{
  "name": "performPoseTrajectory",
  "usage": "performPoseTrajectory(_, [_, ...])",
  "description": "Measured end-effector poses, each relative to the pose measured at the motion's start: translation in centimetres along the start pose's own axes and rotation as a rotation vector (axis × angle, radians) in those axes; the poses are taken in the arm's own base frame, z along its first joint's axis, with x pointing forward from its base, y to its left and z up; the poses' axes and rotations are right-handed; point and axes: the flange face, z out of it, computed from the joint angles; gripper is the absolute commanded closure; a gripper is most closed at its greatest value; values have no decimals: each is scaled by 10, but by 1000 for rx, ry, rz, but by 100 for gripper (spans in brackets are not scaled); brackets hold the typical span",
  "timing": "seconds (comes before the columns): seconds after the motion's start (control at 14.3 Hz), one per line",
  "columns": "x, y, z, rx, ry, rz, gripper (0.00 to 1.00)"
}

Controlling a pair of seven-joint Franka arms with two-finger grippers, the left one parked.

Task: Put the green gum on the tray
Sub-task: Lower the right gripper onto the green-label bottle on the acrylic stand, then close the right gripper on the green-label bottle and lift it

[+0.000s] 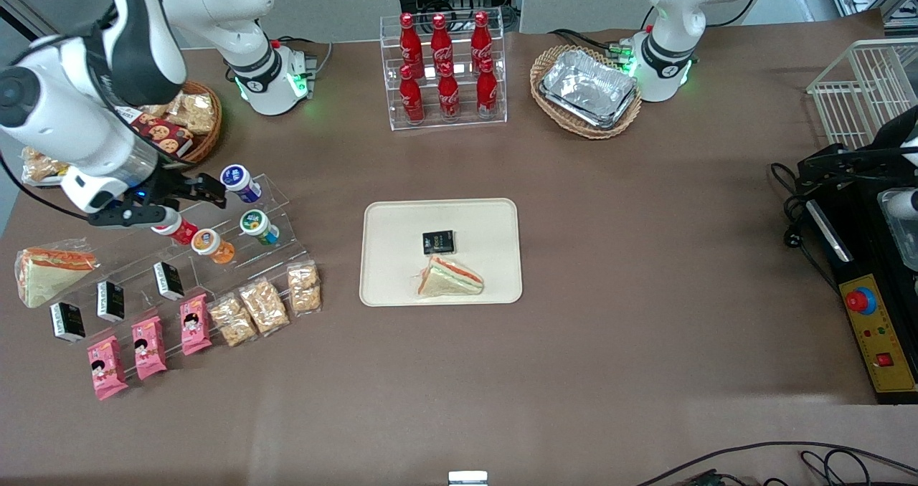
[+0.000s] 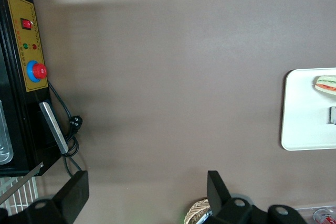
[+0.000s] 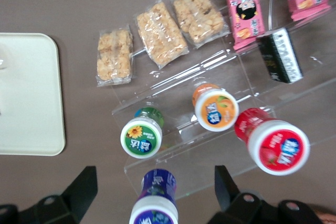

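The green gum (image 1: 258, 226) (image 3: 142, 135) stands on a clear stepped stand (image 1: 283, 217), with its white-rimmed green lid up. Beside it stand an orange bottle (image 3: 215, 107) and a red bottle (image 3: 273, 142), and a blue-lidded bottle (image 3: 156, 200) stands one step higher. My right gripper (image 1: 165, 203) (image 3: 153, 187) hovers open above the stand. It is over the blue-lidded bottle, a little off from the green gum, and holds nothing. The cream tray (image 1: 380, 256) (image 3: 26, 93) lies mid-table, toward the parked arm from the stand. It carries a sandwich (image 1: 450, 277) and a black packet (image 1: 438, 242).
Wrapped cereal bars (image 1: 265, 305), pink packets (image 1: 149, 346) and black boxes (image 1: 111, 301) sit on the stand's lower steps, nearer the front camera. A wrapped sandwich (image 1: 43, 274) and a snack basket (image 1: 183, 124) lie close by. A cola rack (image 1: 445, 70) and foil trays (image 1: 588, 88) stand farther from the front camera.
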Motion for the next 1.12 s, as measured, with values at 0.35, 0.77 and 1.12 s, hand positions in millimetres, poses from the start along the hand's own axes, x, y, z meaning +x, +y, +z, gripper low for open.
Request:
performPoseTrajectory(0.35, [-9, -11, 57, -6, -6, -25, 0])
performPoseTrajectory(0.77, [-8, -21, 98, -13, -46, -46, 0])
performPoseTrajectory(1.12, [-9, -25, 125, -16, -36, -55, 2])
